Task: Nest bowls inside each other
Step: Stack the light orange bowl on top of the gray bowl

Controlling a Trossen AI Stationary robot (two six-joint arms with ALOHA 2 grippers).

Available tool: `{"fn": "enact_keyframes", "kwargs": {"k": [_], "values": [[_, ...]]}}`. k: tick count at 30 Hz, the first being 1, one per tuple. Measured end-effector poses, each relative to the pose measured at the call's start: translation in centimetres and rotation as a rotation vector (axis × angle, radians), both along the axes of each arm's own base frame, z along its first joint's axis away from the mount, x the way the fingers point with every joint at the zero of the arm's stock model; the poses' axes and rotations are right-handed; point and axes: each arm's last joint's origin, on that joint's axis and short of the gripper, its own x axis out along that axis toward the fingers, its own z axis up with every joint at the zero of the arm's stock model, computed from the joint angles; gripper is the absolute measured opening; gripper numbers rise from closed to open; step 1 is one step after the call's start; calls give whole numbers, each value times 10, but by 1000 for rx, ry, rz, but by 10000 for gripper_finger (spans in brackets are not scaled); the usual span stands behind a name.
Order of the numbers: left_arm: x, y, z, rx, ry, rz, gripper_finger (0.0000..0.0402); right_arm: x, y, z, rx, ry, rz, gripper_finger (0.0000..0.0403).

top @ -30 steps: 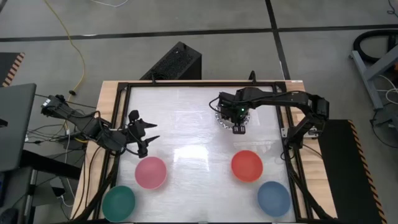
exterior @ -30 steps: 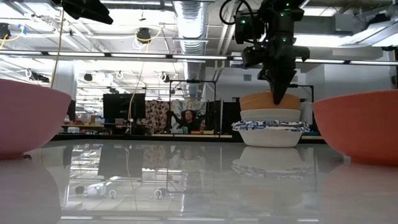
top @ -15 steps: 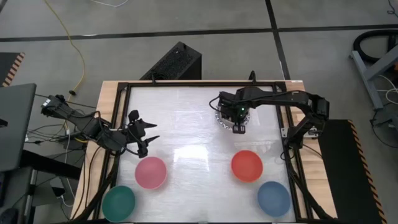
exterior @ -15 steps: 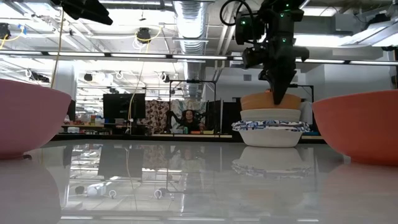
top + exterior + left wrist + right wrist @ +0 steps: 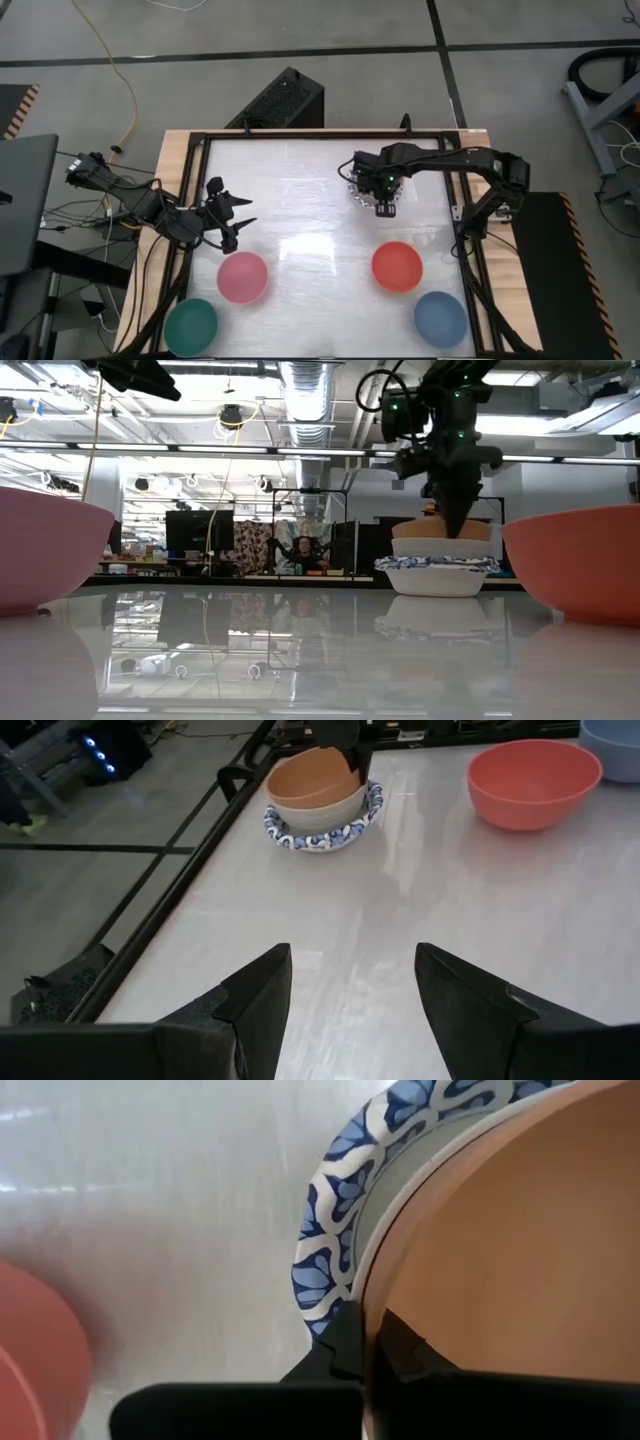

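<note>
Sitting tilted at the top of the stack (image 5: 437, 565), the orange bowl (image 5: 314, 778) is resting inside a cream bowl (image 5: 441, 547), which is nested in the blue-rimmed bowl (image 5: 330, 1250) directly beneath the right gripper (image 5: 383, 203). That gripper's fingers are pinching shut on the orange bowl's rim. To my eye, seating it well means lowering it level and centred before letting go. The red bowl (image 5: 397, 266) and blue bowl (image 5: 440, 318) are waiting well apart from it. The left gripper (image 5: 238, 212) is hovering wide and empty, just beside the pink bowl (image 5: 242, 277), with the green bowl (image 5: 190, 326) beyond.
</note>
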Motion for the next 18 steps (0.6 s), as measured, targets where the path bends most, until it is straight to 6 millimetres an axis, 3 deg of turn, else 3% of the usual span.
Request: {"fn": "enact_keyframes", "kwargs": {"k": [13, 18], "values": [[0, 0, 0, 2, 0, -1, 204, 0, -2, -2, -3, -12, -29, 17], [0, 0, 0, 2, 0, -1, 204, 0, -2, -2, 0, -13, -53, 38]]}}
